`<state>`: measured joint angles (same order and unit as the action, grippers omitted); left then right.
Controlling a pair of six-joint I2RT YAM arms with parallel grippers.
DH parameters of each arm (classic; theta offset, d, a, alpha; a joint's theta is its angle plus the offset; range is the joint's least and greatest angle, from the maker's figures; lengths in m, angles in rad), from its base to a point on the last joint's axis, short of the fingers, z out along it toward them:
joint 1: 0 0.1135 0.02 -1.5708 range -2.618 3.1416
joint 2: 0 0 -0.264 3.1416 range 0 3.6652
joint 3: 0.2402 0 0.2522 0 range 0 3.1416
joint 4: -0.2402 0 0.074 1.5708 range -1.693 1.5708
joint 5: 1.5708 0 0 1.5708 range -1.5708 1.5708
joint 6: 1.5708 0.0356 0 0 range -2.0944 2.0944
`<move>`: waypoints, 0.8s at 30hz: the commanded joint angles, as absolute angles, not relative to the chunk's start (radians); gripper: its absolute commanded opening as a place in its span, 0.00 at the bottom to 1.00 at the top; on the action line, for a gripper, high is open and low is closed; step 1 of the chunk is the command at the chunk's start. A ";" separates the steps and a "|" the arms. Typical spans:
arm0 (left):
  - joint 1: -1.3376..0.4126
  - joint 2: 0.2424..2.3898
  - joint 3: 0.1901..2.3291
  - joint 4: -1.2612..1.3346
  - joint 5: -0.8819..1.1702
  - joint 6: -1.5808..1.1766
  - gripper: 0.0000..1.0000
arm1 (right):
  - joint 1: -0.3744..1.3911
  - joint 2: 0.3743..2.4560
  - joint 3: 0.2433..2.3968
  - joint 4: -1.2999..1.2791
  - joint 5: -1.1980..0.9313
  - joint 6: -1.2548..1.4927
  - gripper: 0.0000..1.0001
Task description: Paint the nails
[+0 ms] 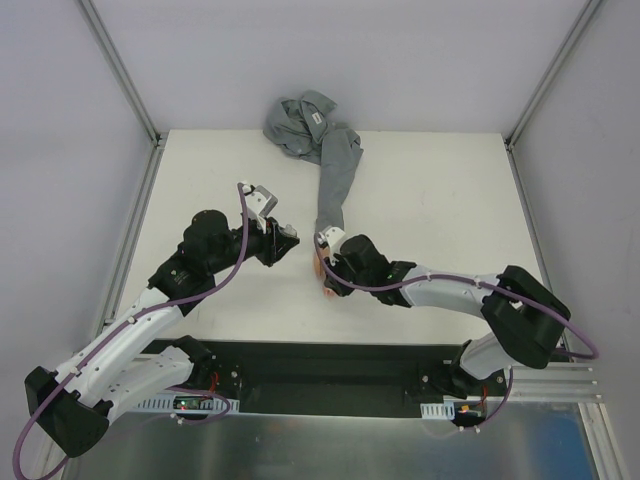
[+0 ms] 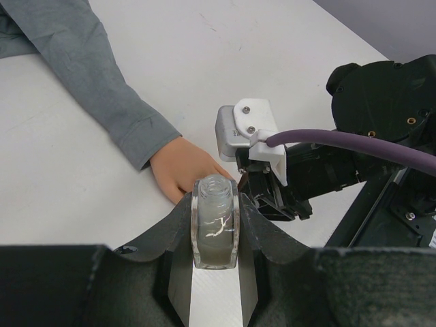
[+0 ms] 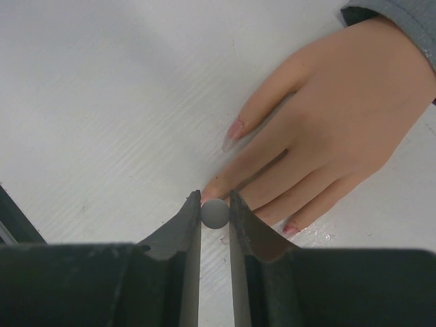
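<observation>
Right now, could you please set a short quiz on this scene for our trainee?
1. True or false: the left gripper is shut on the clear bottle.
2. What does the right gripper hold? A) the grey sleeve B) a small grey knob C) nothing
3. Fill in: the mannequin hand lies palm ____ on the table.
Key: 1 true; 2 B; 3 down.
</observation>
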<state>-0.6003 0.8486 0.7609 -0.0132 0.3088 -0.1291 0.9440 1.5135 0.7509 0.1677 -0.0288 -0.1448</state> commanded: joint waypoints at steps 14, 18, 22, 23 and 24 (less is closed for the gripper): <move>-0.589 0.842 0.798 0.037 0.331 -0.118 0.00 | 0.936 1.454 0.726 0.193 -0.075 -0.129 0.01; -0.589 0.841 0.798 0.037 0.333 -0.118 0.00 | 0.937 1.457 0.730 0.189 -0.084 -0.127 0.00; -0.589 0.839 0.796 0.037 0.334 -0.118 0.00 | 0.942 1.471 0.741 0.175 -0.080 -0.129 0.01; -0.589 0.841 0.796 0.037 0.334 -0.118 0.00 | 0.943 1.471 0.742 0.173 -0.080 -0.129 0.00; -0.589 0.841 0.796 0.037 0.336 -0.118 0.00 | 0.943 1.470 0.744 0.173 -0.077 -0.129 0.00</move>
<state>-0.6003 0.8486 0.7609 -0.0132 0.3103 -0.1291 0.9394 1.4872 0.7269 0.1665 -0.0669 -0.1390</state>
